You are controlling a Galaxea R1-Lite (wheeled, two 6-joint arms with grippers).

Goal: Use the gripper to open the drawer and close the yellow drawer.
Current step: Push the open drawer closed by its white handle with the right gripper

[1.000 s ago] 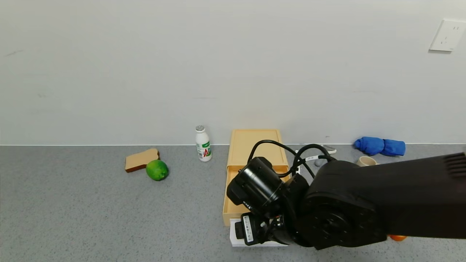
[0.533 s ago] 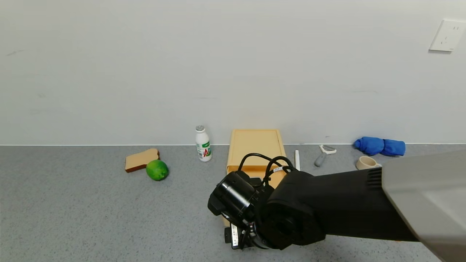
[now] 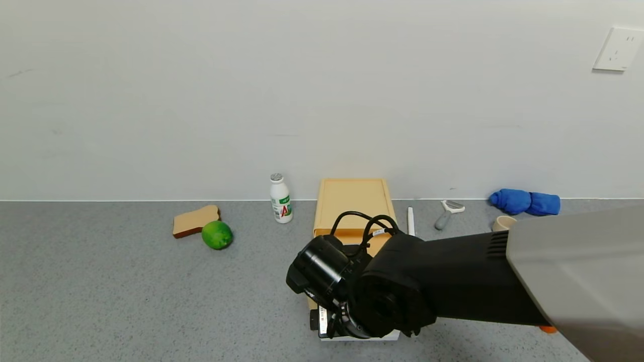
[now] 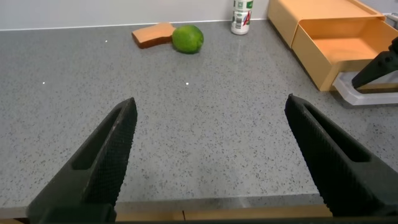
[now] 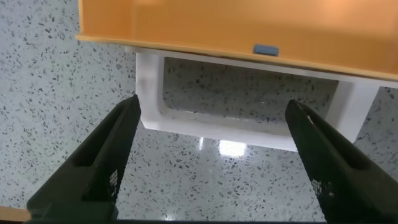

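The yellow drawer box (image 3: 352,201) stands at the back by the wall, and its drawer (image 4: 348,43) is pulled out toward me. The white loop handle (image 5: 249,134) lies on the counter at the drawer's front; its edge shows in the head view (image 3: 359,337) under my right arm. My right gripper (image 5: 212,106) is open, its fingers (image 5: 102,162) spread to either side just in front of the handle, holding nothing. In the head view it (image 3: 324,322) sits low at the drawer's front. My left gripper (image 4: 211,155) is open and empty over the near counter edge, to the left.
A white bottle (image 3: 280,198), a bread slice (image 3: 195,220) and a lime (image 3: 217,235) lie left of the box. A white stick (image 3: 410,221), a peeler (image 3: 445,213), a cup (image 3: 503,222) and a blue cloth (image 3: 526,202) lie to its right.
My right arm has swung left and toward the front edge, and the gripper has shifted a little left. The drawer stays pulled out. Little has moved in the last half second.
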